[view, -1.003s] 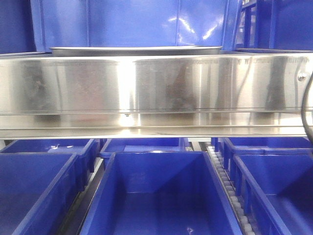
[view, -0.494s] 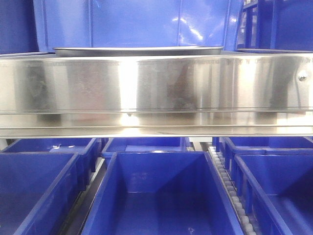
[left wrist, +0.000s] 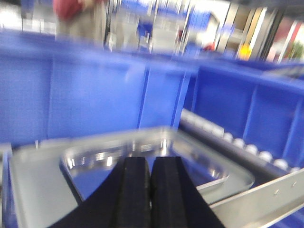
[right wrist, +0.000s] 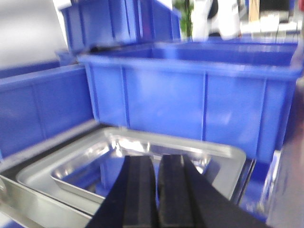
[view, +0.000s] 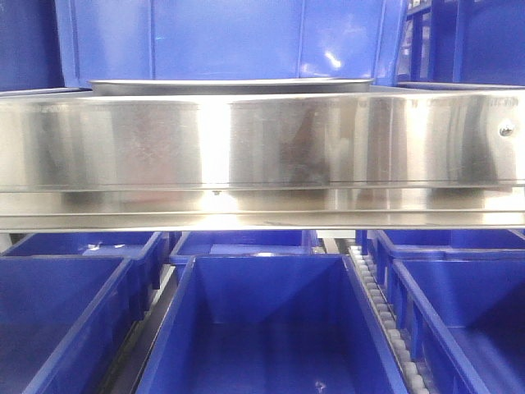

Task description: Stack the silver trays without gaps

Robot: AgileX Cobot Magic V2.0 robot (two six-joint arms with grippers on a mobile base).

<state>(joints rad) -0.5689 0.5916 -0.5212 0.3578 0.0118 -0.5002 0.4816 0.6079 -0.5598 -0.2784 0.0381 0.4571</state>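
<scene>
1. Nothing big has moved since 1 second ago; my front view only drifted slightly.
2. Silver tray sits at 12 o'clock behind the rail.
3. Left gripper and right gripper hover nearly closed, empty, so stacking looks settled.

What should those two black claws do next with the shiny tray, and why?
Probably open first: the left gripper and right gripper both look nearly shut and empty above the silver tray, so neither can yet take its rim.

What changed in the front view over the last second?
The cable seen at the right edge has gone. The tray and shelf rail sit slightly further right in frame, so the camera probably shifted a little. The bins are unchanged.
</scene>
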